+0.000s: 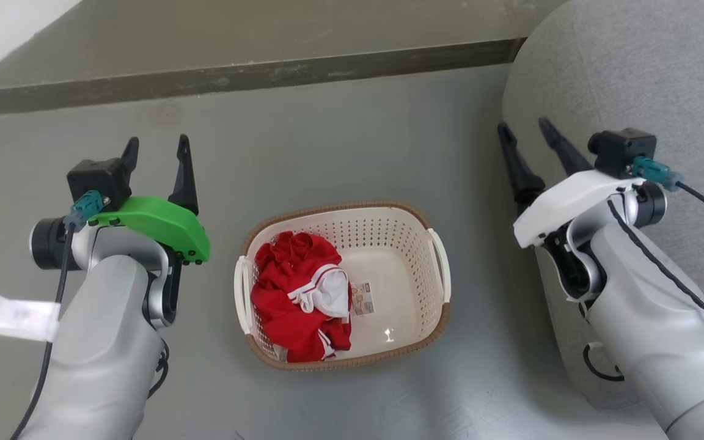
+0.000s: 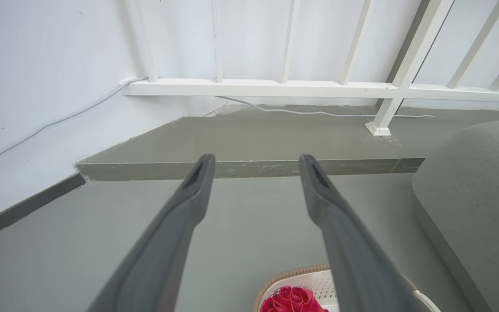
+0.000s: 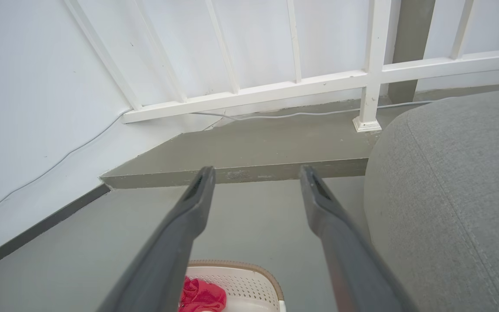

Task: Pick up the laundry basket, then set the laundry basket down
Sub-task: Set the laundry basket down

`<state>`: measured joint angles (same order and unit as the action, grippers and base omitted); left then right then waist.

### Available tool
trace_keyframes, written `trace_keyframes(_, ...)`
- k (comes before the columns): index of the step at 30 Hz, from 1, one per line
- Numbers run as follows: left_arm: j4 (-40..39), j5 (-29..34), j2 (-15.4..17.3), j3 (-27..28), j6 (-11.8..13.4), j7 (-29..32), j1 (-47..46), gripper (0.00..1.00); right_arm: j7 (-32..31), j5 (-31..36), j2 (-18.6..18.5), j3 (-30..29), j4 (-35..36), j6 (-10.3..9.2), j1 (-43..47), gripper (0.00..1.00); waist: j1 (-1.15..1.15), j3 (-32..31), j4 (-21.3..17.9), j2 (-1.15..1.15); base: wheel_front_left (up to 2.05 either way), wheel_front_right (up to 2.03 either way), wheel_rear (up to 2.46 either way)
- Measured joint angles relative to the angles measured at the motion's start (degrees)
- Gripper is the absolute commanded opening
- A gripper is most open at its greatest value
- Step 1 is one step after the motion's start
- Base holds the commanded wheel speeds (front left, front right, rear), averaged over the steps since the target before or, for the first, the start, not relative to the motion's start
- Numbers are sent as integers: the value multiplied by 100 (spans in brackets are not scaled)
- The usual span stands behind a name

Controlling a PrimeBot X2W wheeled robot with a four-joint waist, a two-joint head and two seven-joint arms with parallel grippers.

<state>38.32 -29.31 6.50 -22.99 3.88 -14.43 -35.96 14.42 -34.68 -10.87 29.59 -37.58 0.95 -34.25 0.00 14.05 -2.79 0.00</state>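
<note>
Setting: a home interior is indicated.
Seating: a grey fabric-covered seat with a rounded edge is seen at the right.
Laundry: a laundry basket holding a red garment with white trim is placed on the floor.
Floor: a smooth grey-green finish is shown; 1 raised step runs along the far side.
Railing: a white railing with slanted bars and 1 post is mounted on the step.
Wall: a plain white wall is edged by a dark skirting strip.
Wiring: a white cable is routed along the wall and under the railing.
</note>
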Motion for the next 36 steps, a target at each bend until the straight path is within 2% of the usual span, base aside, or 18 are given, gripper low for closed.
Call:
trace_keyframes(8,-983,457,37,249,120,-1,525,100,1,498,-53,-444,802,-260,439,100,0,-157,10,0,0,0,0)
trace_keyframes(14,-1567,697,64,443,177,-1,1086,100,1,769,13,-572,1178,-353,911,100,0,-341,10,0,0,0,0)
trace_keyframes(24,-2168,951,7,555,227,-1,2189,100,1,1014,107,-747,1494,-367,1725,100,0,-675,-50,0,0,0,0)
trace_keyframes(30,-2398,1011,-21,583,271,-1,2722,100,1,1167,94,-834,1558,-454,2163,100,0,-864,-70,0,0,0,0)
trace_keyframes(36,-2559,1058,-45,593,277,-1,3153,100,1,1321,51,-909,1674,-461,2519,100,0,-1013,-40,0,0,0,0)
